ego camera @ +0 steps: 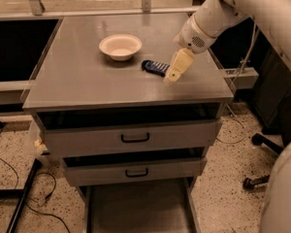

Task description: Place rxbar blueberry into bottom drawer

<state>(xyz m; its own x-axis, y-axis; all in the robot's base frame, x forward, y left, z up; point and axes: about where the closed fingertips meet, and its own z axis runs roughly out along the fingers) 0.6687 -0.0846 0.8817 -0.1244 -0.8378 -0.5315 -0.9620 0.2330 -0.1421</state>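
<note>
The dark blue, white-striped rxbar blueberry [154, 67] lies flat on the cabinet top [87, 76], the gripper [170, 76] slanting down just beside it, whether open or closed I cannot tell.

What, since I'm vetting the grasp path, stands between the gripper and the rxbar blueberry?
Nothing visible does. The gripper hangs right beside the rxbar blueberry on the cabinet top; the bowl sits on the bar's far side.

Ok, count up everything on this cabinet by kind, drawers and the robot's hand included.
bowl: 1, on the cabinet top
rxbar blueberry: 1, right of the bowl
handled drawers: 2, stacked under the top
bottom drawer: 1, pulled out
hand: 1, at the bar's right end
Total: 6
</note>
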